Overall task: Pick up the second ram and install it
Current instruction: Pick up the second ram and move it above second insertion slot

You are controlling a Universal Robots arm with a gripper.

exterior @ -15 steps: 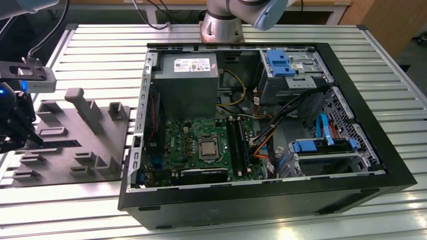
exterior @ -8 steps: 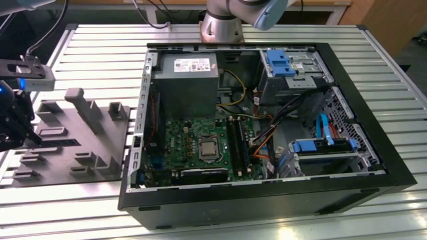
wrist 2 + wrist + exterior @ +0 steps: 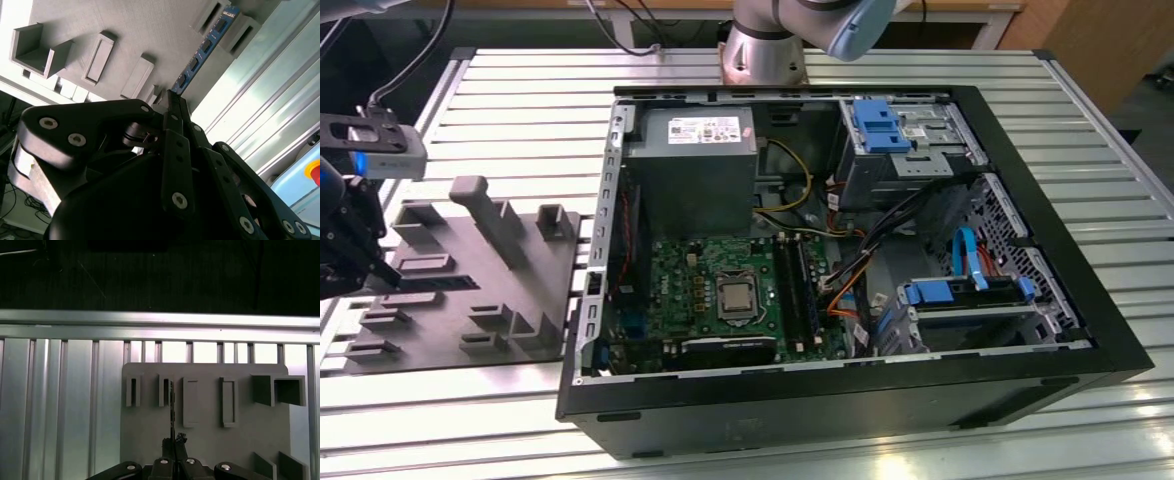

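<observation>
The second ram (image 3: 202, 50) is a thin, dark, blue-tinted stick reaching out from my fingertips over the grey holder tray (image 3: 130, 30). My gripper (image 3: 172, 97) is shut on one end of it. In the first wrist view the ram (image 3: 172, 410) shows edge-on as a thin dark line, running from the gripper (image 3: 174, 441) to beside a slotted block of the tray (image 3: 210, 440). In the exterior view the gripper (image 3: 360, 265) hangs over the left edge of the tray (image 3: 440, 290), far from the motherboard's memory slots (image 3: 797, 290).
The open computer case (image 3: 854, 400) lies on the slatted metal table (image 3: 507, 90) at the exterior view's right, with power supply (image 3: 687, 160), cables and blue drive brackets (image 3: 878, 125) inside. Upright grey blocks (image 3: 487, 215) rise from the tray. The arm's base (image 3: 761, 50) stands behind the case.
</observation>
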